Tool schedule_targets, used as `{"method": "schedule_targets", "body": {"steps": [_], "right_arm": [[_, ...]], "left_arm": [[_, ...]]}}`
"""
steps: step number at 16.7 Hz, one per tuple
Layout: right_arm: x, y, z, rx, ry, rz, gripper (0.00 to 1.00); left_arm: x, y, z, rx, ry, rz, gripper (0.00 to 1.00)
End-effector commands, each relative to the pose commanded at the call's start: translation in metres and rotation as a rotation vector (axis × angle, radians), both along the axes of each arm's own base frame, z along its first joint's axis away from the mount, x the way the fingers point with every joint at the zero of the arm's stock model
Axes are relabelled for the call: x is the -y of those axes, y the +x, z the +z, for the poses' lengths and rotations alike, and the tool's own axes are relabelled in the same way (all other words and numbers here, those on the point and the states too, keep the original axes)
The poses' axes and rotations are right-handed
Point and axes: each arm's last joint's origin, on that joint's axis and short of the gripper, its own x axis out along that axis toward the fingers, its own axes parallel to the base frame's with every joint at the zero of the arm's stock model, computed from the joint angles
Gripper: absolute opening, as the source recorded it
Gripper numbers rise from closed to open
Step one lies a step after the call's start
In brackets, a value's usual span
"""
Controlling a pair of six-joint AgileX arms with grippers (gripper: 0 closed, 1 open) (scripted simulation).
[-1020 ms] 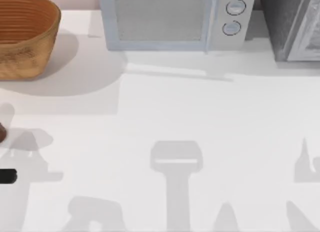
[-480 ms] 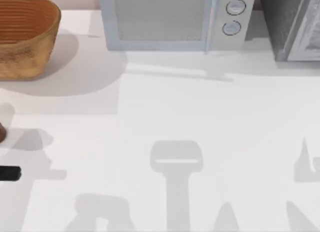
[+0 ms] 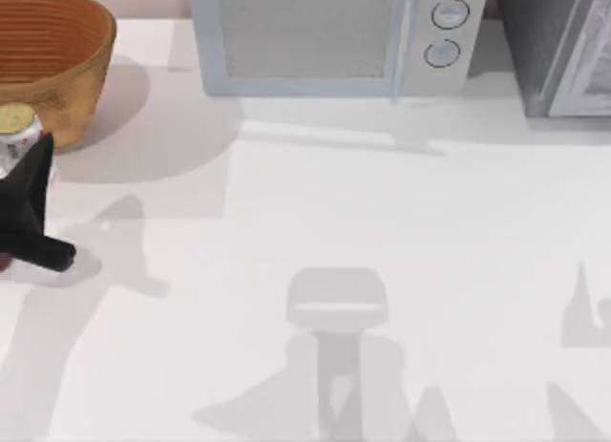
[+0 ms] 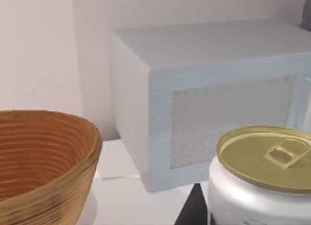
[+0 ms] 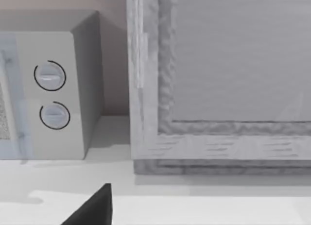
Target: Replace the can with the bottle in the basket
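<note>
A plain white table (image 3: 401,222) runs back to a pale pinkish wall, with a pale grey microwave (image 3: 334,41) standing along the rear edge and a rough grey cabinet-like block (image 3: 558,46) at the rear right corner. The orange-brown wicker basket (image 3: 48,60) sits at the rear left.

Half a second ago the left edge of the table held only a short dark stub low down; now the left hand (image 3: 24,189) has come up beside the basket with the can (image 3: 14,132) in it — the can was nowhere on the table before. Arm shadows across the table's front have shifted too.

The can stands upright, long axis vertical, its dull gold lid and pull tab facing up, held at the basket's near side, outside its wall. The left hand is closed around it. The right hand's dark tip (image 5: 95,210) points towards the grey block's left edge — I cannot tell how wide it is.
</note>
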Motion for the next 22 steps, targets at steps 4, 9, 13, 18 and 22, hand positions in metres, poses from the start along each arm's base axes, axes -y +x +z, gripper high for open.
{"method": "schedule_targets", "body": {"steps": [4,9,13,18,22], "right_arm": [[0.0,0.0,0.0,0.0,0.0,0.0,1.0],[0.0,0.0,0.0,0.0,0.0,0.0,1.0],[0.0,0.0,0.0,0.0,0.0,0.0,1.0],[0.0,0.0,0.0,0.0,0.0,0.0,1.0],[0.0,0.0,0.0,0.0,0.0,0.0,1.0]], "left_arm": [[0.02,0.051,0.023,0.015,-0.01,-0.212,0.0],[0.055,0.128,0.02,0.038,-0.019,-0.486,0.0],[0.089,0.184,-0.013,0.052,-0.023,-0.694,0.0],[0.128,0.231,-0.08,0.06,-0.025,-0.923,0.0],[0.151,0.247,-0.138,0.053,-0.029,-1.069,0.0]]}}
